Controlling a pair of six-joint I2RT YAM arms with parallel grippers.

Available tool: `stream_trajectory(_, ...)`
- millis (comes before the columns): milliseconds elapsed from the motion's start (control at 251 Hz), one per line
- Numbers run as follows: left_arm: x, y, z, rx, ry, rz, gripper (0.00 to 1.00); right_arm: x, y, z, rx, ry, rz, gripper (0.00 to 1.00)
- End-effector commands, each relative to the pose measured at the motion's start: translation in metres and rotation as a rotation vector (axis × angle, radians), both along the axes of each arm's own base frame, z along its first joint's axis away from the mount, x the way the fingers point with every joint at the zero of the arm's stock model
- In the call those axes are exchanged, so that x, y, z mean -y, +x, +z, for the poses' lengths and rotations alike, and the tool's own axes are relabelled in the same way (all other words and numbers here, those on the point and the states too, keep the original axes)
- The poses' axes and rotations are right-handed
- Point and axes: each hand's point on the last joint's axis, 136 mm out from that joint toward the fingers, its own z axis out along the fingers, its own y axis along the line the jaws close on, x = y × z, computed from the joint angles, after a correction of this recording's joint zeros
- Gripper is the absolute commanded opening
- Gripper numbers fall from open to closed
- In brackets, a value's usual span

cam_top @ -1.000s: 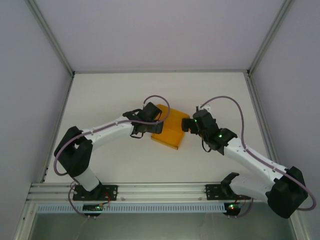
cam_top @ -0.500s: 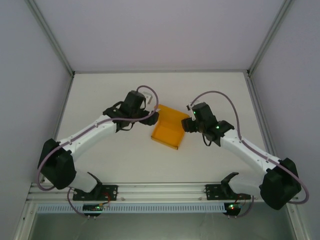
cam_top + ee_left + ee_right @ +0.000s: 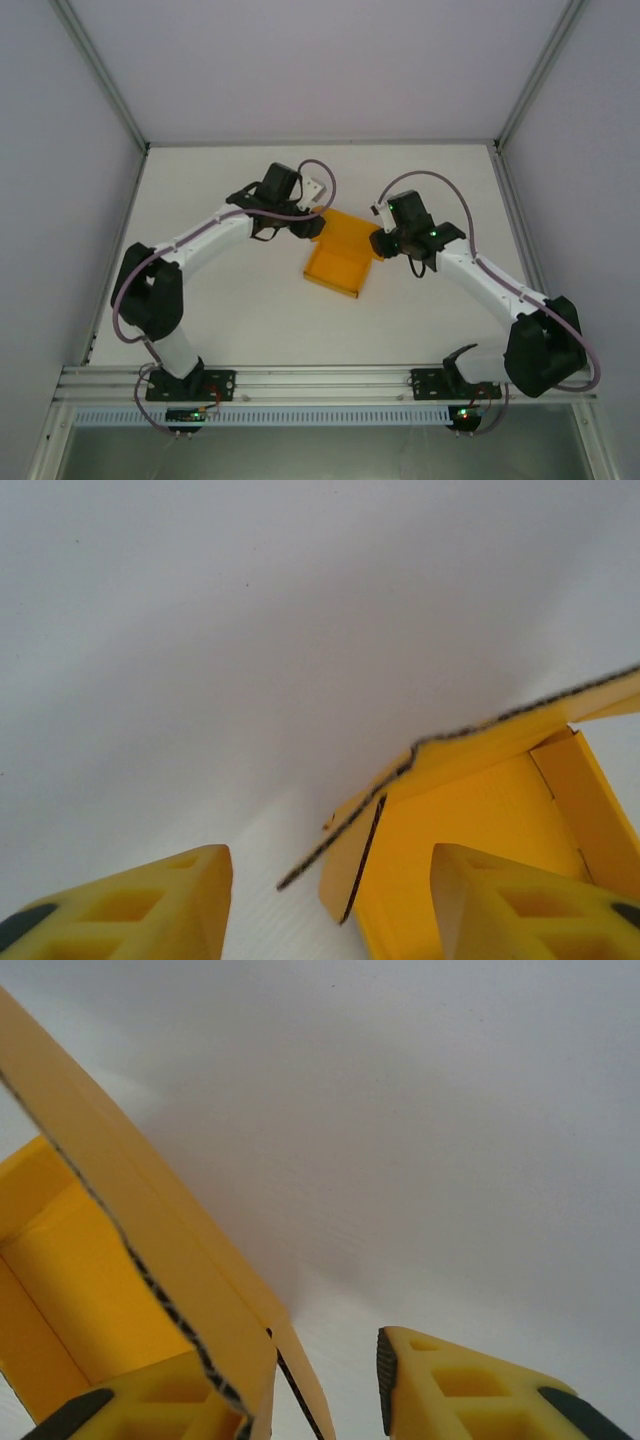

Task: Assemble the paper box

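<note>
Top view: matt white worktop (image 3: 215,310), pale walls (image 3: 60,200), grey metal rails (image 3: 320,382) along the near edge. Purple cables (image 3: 322,180) loop over each wrist.

Left end effector (image 3: 311,224) sits at the far left corner of the paper box (image 3: 336,268). Wrist view: its yellow fingers (image 3: 150,905), moulded with hollow cells, stand spread. A loose flap's dark fluted cut edge runs into the gap and is not squeezed.

The box lies mid-worktop between the two arms. It is orange-yellow card with smooth faces, a shallow open tray shape with low walls raised.

Right end effector (image 3: 381,244) sits at the box's right side. Wrist view: fingers (image 3: 470,1390) parted. One tilted side wall passes between them, close by the finger at the picture's left, with a clear white gap to the other finger; not pinched. A narrow tab hangs under that wall
</note>
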Motion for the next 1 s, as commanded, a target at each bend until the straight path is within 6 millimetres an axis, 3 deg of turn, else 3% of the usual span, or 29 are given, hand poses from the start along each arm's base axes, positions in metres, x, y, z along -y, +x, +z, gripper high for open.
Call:
stream_trajectory(0,0.007,-0.001,0.003,-0.004,0.010,-0.058,0.50,-0.003,-0.001,0.004,-0.026,0.000,0.047,0.34)
stream_trajectory(275,0.011,-0.002,0.001,-0.021,0.009,-0.087,0.35,-0.002,0.000,0.002,-0.035,-0.013,0.074,0.21)
stream_trajectory(583,0.010,-0.005,-0.011,-0.069,0.035,-0.071,0.31,0.000,0.000,0.003,-0.026,-0.028,0.104,0.18)
stream_trajectory(846,0.017,0.000,-0.010,-0.010,0.052,-0.040,0.07,-0.001,0.000,-0.001,-0.030,-0.041,0.131,0.15)
stream_trajectory(998,0.019,0.000,-0.009,0.016,0.061,-0.011,0.00,0.004,0.004,0.000,-0.027,-0.063,0.110,0.10)
